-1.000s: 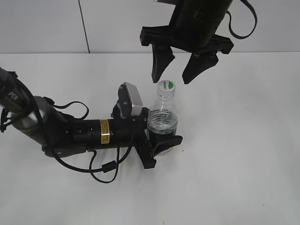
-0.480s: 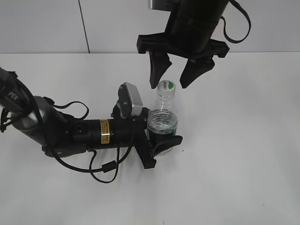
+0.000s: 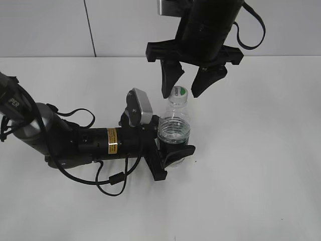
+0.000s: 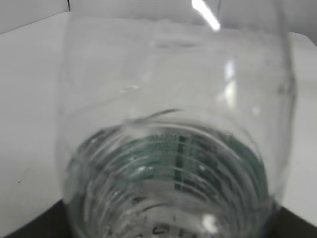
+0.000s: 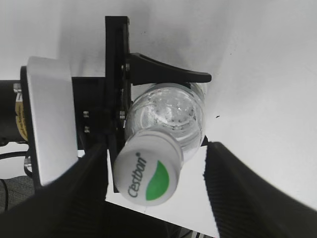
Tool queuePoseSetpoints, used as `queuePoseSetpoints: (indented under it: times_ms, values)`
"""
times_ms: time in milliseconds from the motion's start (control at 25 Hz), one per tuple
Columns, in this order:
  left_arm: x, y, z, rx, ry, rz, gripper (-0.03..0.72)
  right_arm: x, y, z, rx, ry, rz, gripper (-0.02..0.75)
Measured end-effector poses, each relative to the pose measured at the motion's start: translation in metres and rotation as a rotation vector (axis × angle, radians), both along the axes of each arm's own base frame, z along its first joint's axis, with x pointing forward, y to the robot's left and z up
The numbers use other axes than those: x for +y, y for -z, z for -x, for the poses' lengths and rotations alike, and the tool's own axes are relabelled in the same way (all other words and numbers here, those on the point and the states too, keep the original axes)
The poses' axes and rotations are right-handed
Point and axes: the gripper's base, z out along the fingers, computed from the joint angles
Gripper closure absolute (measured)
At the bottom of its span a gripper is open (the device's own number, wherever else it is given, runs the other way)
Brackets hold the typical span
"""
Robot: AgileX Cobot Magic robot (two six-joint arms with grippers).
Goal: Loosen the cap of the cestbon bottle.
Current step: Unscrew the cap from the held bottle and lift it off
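The clear cestbon bottle (image 3: 174, 128) stands upright on the white table, its ribbed body and green label filling the left wrist view (image 4: 173, 148). My left gripper (image 3: 173, 150) is shut on the bottle's lower body. The white cap (image 3: 179, 93) with the green leaf mark sits on the neck and shows from above in the right wrist view (image 5: 147, 176). My right gripper (image 3: 183, 88) hangs open from above, one finger on each side of the cap, not touching it. In the right wrist view its fingers (image 5: 156, 178) flank the cap, the left one closer.
The left arm (image 3: 75, 143) lies low across the table from the left, with a loose black cable (image 3: 113, 181) beside it. A grey wall (image 3: 100, 25) rises behind the white tabletop (image 3: 261, 150).
My right gripper has come down slightly, so its open fingers now straddle the cap. The bottle and the left arm have not moved.
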Motion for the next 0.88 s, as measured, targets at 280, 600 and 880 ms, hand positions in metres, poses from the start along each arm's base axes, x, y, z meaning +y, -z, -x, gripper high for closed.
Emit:
queuePoseSetpoints:
  times_ms: [280, 600, 880]
  values:
    - [0.0, 0.0001, 0.0, 0.0, 0.0, -0.001, 0.286, 0.0009, -0.0002, 0.0006, 0.007, 0.002, -0.01, 0.439]
    - [0.0, 0.0001, 0.0, 0.0, 0.0, -0.001, 0.286, 0.0011, -0.0003, 0.0007, -0.038, -0.153, -0.004, 0.44]
    - [0.0, 0.0001, 0.0, 0.0, 0.0, -0.001, 0.286, 0.0013, -0.0006, 0.0007, -0.16, -0.56, 0.017, 0.44]
